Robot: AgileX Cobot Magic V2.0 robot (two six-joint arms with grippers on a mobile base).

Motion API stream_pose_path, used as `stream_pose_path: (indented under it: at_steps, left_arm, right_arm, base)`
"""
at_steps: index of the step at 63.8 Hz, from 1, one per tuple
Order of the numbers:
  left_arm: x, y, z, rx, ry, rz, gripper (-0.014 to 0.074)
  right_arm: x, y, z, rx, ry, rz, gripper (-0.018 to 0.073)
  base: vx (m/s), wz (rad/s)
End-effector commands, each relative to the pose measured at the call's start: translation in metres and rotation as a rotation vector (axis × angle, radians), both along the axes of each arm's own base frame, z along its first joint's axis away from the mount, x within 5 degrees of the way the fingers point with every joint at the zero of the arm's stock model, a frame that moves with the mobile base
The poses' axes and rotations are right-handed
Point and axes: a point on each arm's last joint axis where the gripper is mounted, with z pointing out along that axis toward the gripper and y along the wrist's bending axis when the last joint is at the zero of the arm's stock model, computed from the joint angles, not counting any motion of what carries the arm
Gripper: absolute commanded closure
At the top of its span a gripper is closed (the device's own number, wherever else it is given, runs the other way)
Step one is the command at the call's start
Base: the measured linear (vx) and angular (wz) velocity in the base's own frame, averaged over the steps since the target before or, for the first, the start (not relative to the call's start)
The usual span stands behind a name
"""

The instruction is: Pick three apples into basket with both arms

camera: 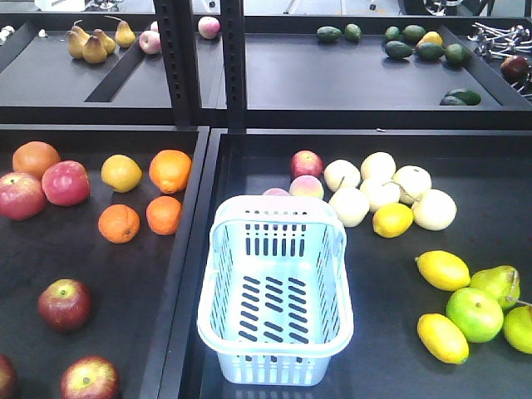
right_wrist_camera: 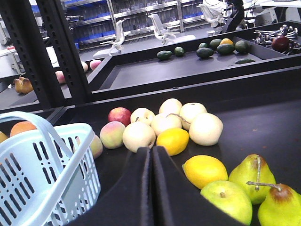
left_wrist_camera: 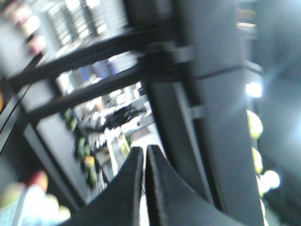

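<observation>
Three dark red apples lie in the left tray in the front view: one [camera: 64, 304], one below it [camera: 89, 379], and one cut off by the left edge [camera: 3, 376]. The pale blue basket [camera: 274, 366] stands empty in the right tray, handle raised; it also shows at the left of the right wrist view [right_wrist_camera: 66, 172]. Neither arm shows in the front view. My left gripper [left_wrist_camera: 144, 151] is shut and empty, held up in the air in a blurred view toward the shelf posts. My right gripper [right_wrist_camera: 151, 149] is shut and empty, low over the right tray beside the basket.
Brighter red apples [camera: 65, 183] and oranges [camera: 169, 170] lie at the back of the left tray. Pale pears [camera: 378, 195], peaches [camera: 306, 187], lemons [camera: 442, 270] and green pears [camera: 475, 314] surround the basket. A black shelf post [camera: 179, 58] stands behind, with an upper shelf of pears and avocados.
</observation>
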Motion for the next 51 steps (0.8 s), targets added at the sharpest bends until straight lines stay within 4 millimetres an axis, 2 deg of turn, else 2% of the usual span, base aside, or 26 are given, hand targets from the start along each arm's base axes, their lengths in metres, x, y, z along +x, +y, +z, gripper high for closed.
stream_pose_path:
  at_steps: [1,13,24,31,37,43,51]
  left_arm:
    - [-0.013,-0.001,0.038,0.181,-0.117,0.041,0.0603]
    - [-0.002,-0.017,0.079,0.483,-0.105,-0.058,0.0603]
    - [0.030,-0.029,0.105,0.759,-0.077,-0.144,0.0593]
    - [0.055,-0.036,0.118,0.929,-0.080,-0.216,0.0547]
    - [0.078,-0.043,0.128,1.038,-0.093,-0.288,0.0460]
    - [0.102,-0.049,0.134,1.114,-0.107,-0.366,0.0339]
    - [0.143,-0.056,0.135,1.176,-0.100,-0.494,0.0160]
  right_arm:
    - [0.000,0.000,0.004,-0.013,-0.079,0.001,0.0568]
    - [0.000,0.000,0.004,-0.013,-0.079,0.001,0.0568]
    - [0.000,0.000,0.004,-0.013,-0.079,0.001,0.0568]
    - [0.000,0.000,0.004,-0.013,-0.079,0.001,0.0568]
    - [0.000,0.000,0.004,-0.013,-0.079,0.001,0.0568]
    - [0.000,0.000,0.004,-0.013,-0.079,0.001,0.0568]
    - [0.000,0.000,0.004,-0.013,-0.079,0.001,0.0568]
  base:
    - [0.00,0.00]
    - [0.00,0.00]
    - [0.00,0.00]
    - [0.00,0.00]
    - [0.00,0.00]
    - [0.00,0.00]
    - [0.00,0.00]
